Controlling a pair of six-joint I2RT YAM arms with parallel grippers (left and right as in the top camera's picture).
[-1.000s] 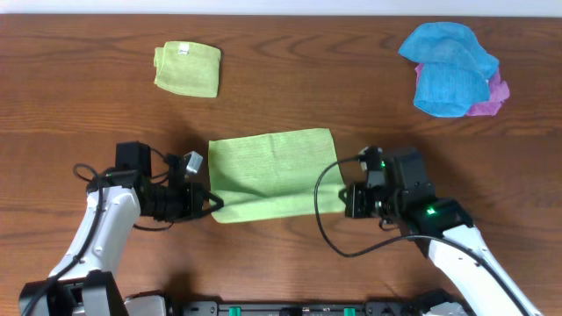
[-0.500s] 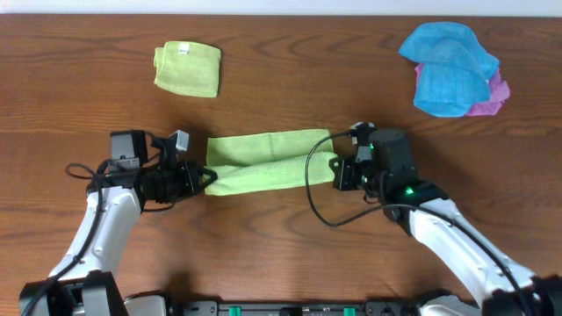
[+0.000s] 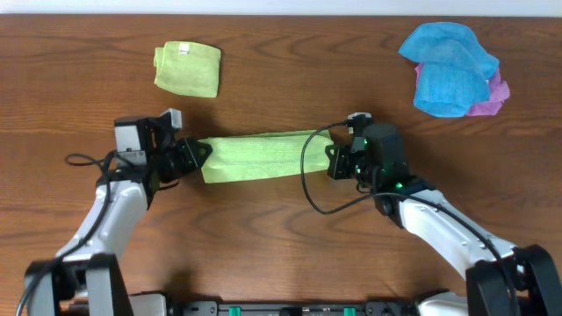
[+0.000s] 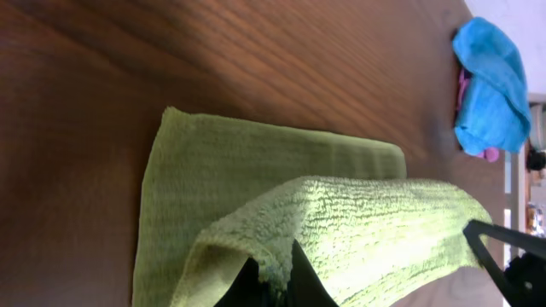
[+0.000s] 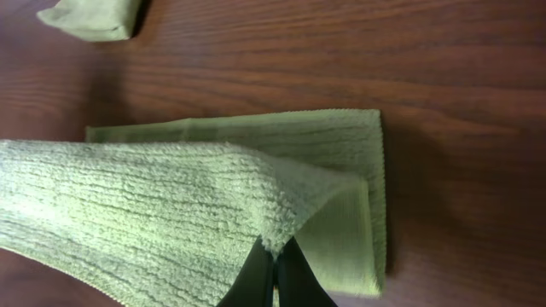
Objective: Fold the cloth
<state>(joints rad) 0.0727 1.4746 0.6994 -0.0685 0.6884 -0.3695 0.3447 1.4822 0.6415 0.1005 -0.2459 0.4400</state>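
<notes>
A light green cloth (image 3: 259,156) lies on the wooden table between my two arms, its near half lifted and carried over the far half. My left gripper (image 3: 198,154) is shut on the cloth's left near corner (image 4: 273,264), which shows pinched between the fingers in the left wrist view. My right gripper (image 3: 332,160) is shut on the right near corner (image 5: 275,243). In both wrist views the raised layer (image 5: 128,205) hangs above the flat lower layer (image 4: 256,162).
A folded green cloth (image 3: 187,68) lies at the far left, also in the right wrist view (image 5: 94,17). A heap of blue cloths (image 3: 450,68) over a pink one (image 3: 493,98) sits at the far right. Cables loop from both arms.
Both grippers have moved away from the front edge toward the far side, carrying the cloth's near edge up and over; the visible cloth has narrowed from a full rectangle to a strip.
</notes>
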